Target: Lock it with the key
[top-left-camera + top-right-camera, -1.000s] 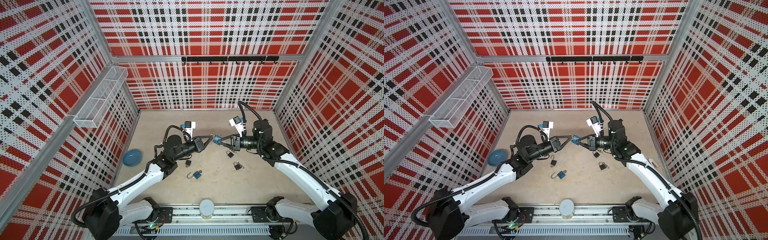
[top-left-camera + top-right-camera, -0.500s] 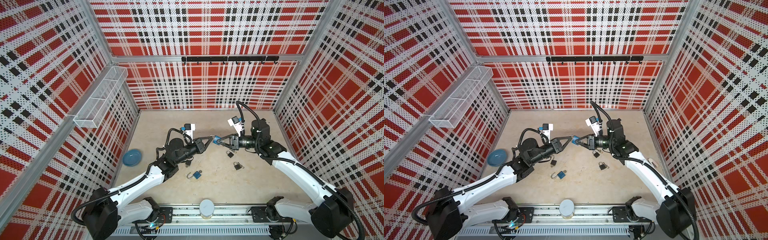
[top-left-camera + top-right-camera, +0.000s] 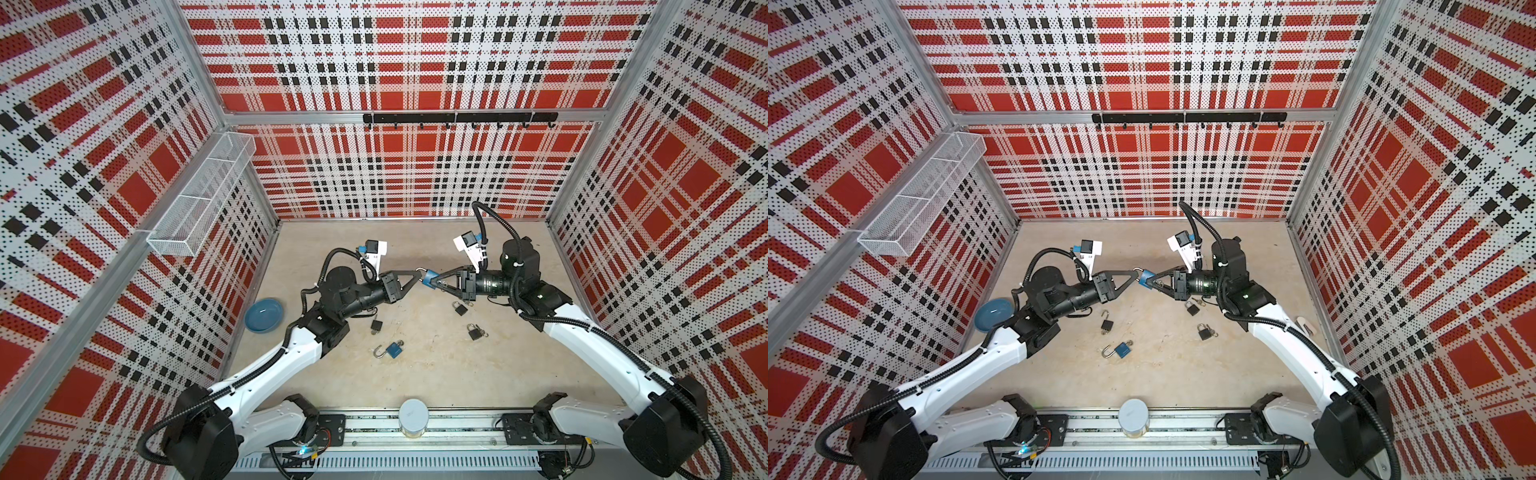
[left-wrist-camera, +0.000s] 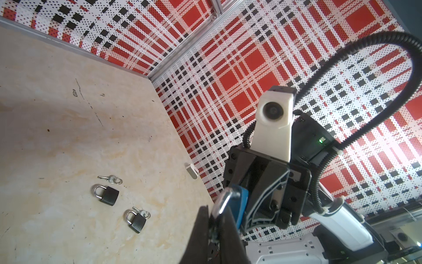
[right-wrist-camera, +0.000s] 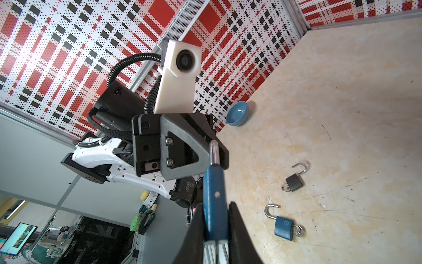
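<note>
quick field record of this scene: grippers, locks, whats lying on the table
left gripper: shut on shackle of held padlock
right gripper: shut on held padlock's blue body
held padlock: off the table, between the two grippers
shackle state: cannot tell
table: open blue padlock with key in it, open black padlock, shut black padlocks, bowl

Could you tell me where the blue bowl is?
In both top views the blue bowl sits at the left edge of the table, beside the left arm.
</note>
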You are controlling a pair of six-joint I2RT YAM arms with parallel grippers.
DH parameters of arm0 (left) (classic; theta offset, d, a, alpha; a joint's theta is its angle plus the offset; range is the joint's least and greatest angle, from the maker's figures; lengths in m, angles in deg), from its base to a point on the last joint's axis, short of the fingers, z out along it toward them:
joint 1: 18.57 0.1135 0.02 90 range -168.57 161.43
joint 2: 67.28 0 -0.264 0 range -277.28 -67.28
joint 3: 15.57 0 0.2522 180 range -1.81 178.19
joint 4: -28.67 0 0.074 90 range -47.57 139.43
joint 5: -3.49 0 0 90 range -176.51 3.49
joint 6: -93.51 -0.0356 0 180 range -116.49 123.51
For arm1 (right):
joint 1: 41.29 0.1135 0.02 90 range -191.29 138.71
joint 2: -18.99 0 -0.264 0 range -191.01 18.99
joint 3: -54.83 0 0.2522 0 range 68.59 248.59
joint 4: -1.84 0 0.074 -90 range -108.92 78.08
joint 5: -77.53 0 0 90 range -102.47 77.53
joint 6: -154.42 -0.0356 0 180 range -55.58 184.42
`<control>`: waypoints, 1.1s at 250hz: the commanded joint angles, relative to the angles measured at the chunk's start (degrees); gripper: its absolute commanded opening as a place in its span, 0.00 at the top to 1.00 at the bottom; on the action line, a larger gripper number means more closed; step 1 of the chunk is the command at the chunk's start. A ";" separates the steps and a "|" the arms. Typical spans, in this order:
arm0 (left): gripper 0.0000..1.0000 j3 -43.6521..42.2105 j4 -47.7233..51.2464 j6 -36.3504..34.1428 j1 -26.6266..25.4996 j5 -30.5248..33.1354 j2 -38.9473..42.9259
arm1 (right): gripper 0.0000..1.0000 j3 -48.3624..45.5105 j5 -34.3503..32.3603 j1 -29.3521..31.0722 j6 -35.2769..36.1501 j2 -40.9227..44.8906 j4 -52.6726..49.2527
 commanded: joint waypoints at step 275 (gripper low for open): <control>1.00 -1.99 -4.62 5.22 6.42 -2.65 4.80 | 0.60 -4.00 -1.30 0.84 -2.78 2.27 12.06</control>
